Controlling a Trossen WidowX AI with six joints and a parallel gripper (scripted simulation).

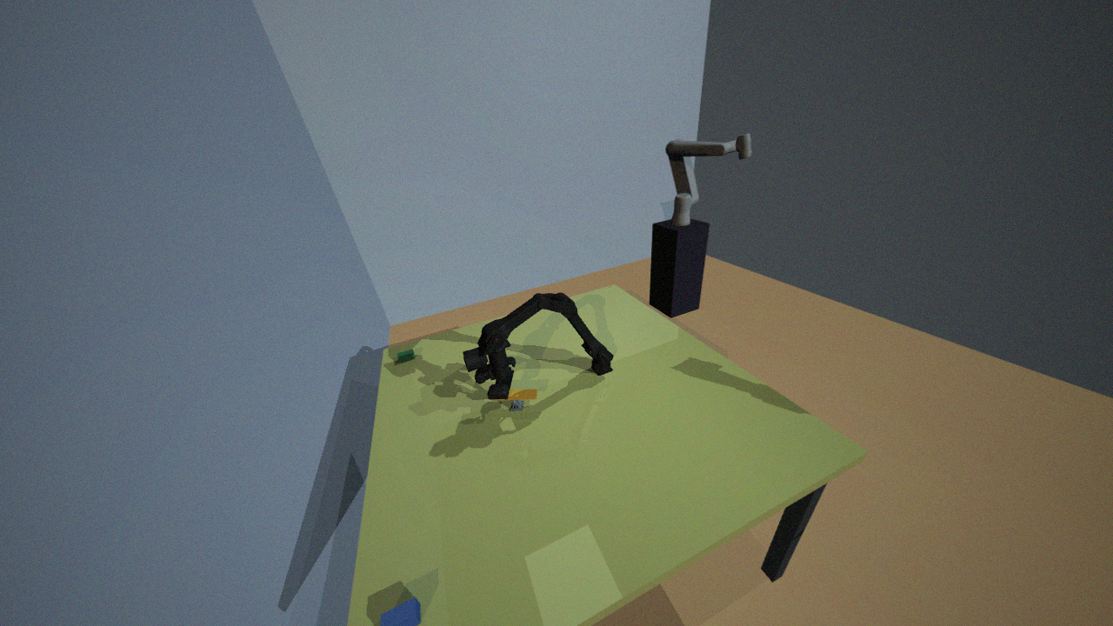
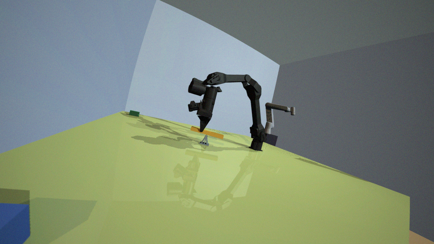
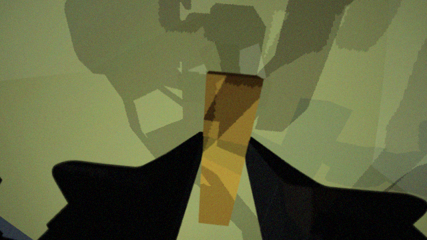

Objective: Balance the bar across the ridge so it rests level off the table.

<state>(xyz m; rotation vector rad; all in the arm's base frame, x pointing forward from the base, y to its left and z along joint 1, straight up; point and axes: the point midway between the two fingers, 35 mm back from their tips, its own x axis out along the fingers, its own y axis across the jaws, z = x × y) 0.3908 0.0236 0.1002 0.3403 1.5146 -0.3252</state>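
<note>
1 black arm (image 1: 554, 302) (image 2: 236, 78) arches over the green table (image 1: 661, 436) (image 2: 273, 194), and its claw (image 1: 497, 395) (image 2: 201, 130) (image 3: 224, 139) is closed on the orange bar (image 1: 523, 395) (image 2: 212, 133) (image 3: 224, 133), its 2 fingers parted only by the bar's width, 1 against each side! The bar is up off the table top, well in from the table's edges, on the same side as the corner with the green block (image 1: 405, 356) (image 2: 134, 113). The little grey ridge (image 1: 516, 405) (image 2: 204, 142) stands just beside or below it; I can't tell if the 2 touch.

Now for the nerves. The claw grips off the bar's middle, nearer the end towards that green-block corner. If the bar's middle isn't over the crest when those fingers part, the heavier side drops, and 1 end hits the table. Let go too high and it could bounce off; press too low and the ridge might skid or topple. An uneven opening could drag it sideways, too. I'd want it squared over the crest, eased down and levelled first. The blue block (image 1: 400, 613) (image 2: 14, 221), over by the near corner, is well out of harm's way.
</note>
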